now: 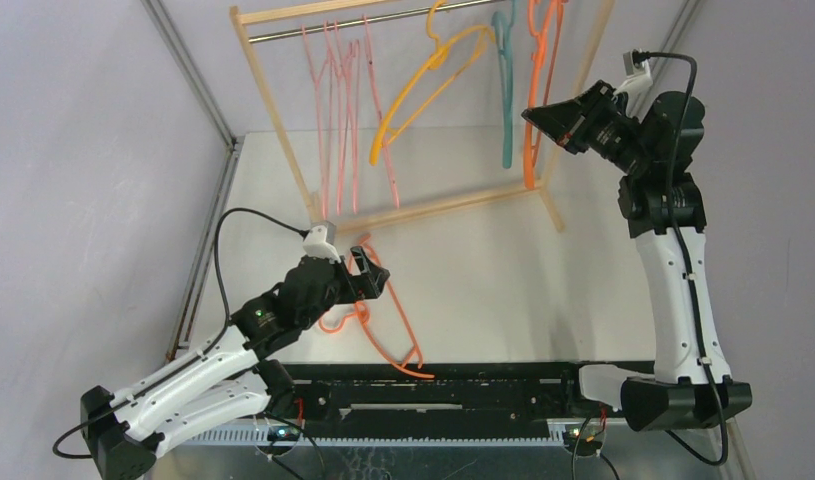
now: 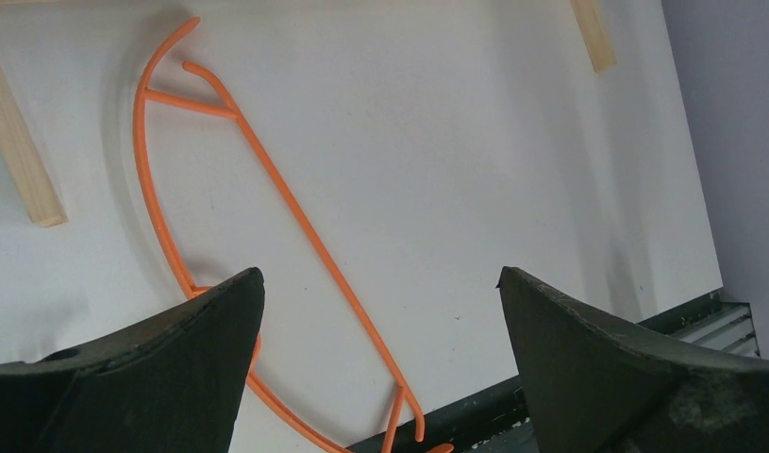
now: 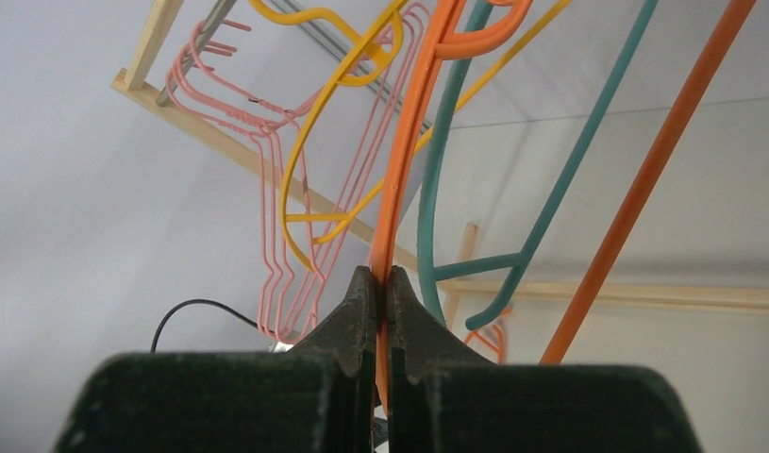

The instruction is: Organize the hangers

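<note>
Several pale pink hangers (image 1: 340, 120), a yellow-orange hanger (image 1: 423, 90) and a teal hanger (image 1: 504, 90) hang from the rack's rod (image 1: 383, 20). My right gripper (image 1: 536, 117) is shut on an orange hanger (image 1: 534, 100) hanging at the rod's right end; in the right wrist view the fingers (image 3: 361, 302) pinch its orange arm (image 3: 404, 179). Another orange hanger (image 1: 388, 325) lies flat on the table, also seen in the left wrist view (image 2: 295, 217). My left gripper (image 1: 368, 270) is open well above it, empty (image 2: 380, 283).
The wooden-framed rack (image 1: 273, 110) stands at the back of the white table (image 1: 483, 270), its base bar (image 1: 453, 205) running across. A black rail (image 1: 463, 385) lines the near edge. Grey walls close both sides.
</note>
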Controlling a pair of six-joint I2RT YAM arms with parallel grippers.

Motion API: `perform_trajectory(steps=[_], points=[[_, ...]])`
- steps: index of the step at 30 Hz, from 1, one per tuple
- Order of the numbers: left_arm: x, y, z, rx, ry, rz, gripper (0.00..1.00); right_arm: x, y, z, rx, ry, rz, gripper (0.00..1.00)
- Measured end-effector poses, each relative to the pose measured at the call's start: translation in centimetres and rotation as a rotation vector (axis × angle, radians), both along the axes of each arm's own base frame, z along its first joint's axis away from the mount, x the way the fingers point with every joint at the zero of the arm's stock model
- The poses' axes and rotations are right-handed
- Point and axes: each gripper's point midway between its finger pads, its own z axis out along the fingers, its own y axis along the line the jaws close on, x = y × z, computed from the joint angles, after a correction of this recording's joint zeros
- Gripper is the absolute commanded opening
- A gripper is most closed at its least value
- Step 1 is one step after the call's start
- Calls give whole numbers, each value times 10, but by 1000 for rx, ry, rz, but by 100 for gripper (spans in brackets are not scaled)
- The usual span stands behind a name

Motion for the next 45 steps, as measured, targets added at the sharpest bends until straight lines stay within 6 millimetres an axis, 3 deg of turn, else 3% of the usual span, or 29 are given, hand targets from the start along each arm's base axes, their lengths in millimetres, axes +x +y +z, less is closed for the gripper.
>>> perform_trajectory(steps=[12,26,33,45], points=[[-2,3,-2,-5,-4,0,99,33,-3,-26,0,71,-13,0],[-3,0,-18,24,33,-13,99,19,-7,-9,-20,7,-25,0],[-3,0,-17,21,31,-16,99,28,-10,-3,-24,-6,-36,0],[-5,3,-3,-18,-5,-11,99,68,-20,-38,-36,77,-67,0]])
